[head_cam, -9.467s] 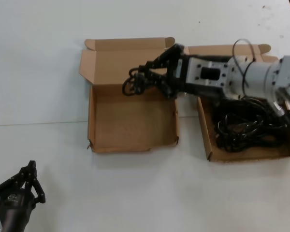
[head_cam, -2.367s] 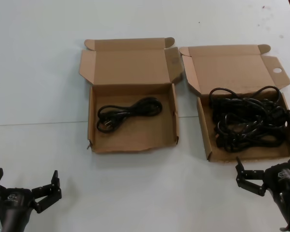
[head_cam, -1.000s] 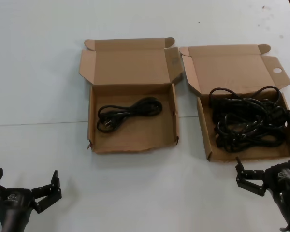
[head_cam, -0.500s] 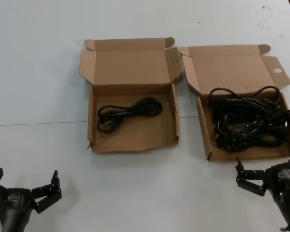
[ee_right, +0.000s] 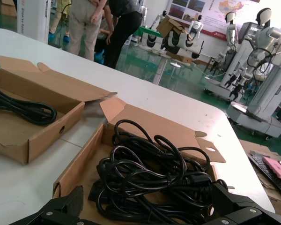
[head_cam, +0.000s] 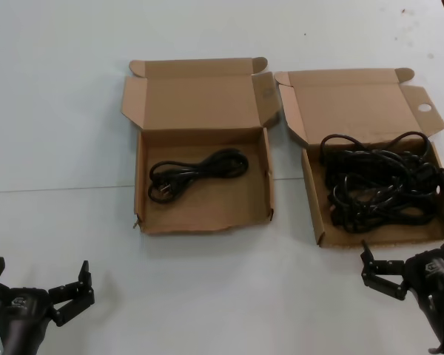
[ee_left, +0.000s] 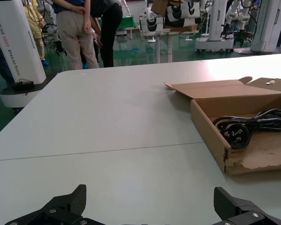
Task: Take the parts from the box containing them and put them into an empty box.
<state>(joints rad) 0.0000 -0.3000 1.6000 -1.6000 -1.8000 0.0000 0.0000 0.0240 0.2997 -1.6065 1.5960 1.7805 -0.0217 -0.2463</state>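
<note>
The box with the round-holed lid tab (head_cam: 427,108) stands on the right and holds a tangled pile of black power cords (head_cam: 379,186). The box with the ragged front wall (head_cam: 207,224) stands on the left, with one looped cord (head_cam: 198,171) lying inside. My right gripper (head_cam: 411,250) is open and empty, just in front of the right box. My left gripper (head_cam: 41,272) is open and empty at the near left, well short of the left box. The right wrist view shows the cord pile (ee_right: 150,173) beyond my open right gripper (ee_right: 147,199). The left wrist view shows the single cord (ee_left: 246,129) off to the side of my open left gripper (ee_left: 150,206).
Both boxes lie open on a white table (head_cam: 74,111) with their lids folded back. The two boxes stand close together with a narrow gap between them. People and other robots stand beyond the table (ee_left: 84,28).
9.5 s ago my right gripper held a cord over the left box; that cord now lies in it and the right arm has drawn back to the near right. Nothing has moved in the last 2.4 s.
</note>
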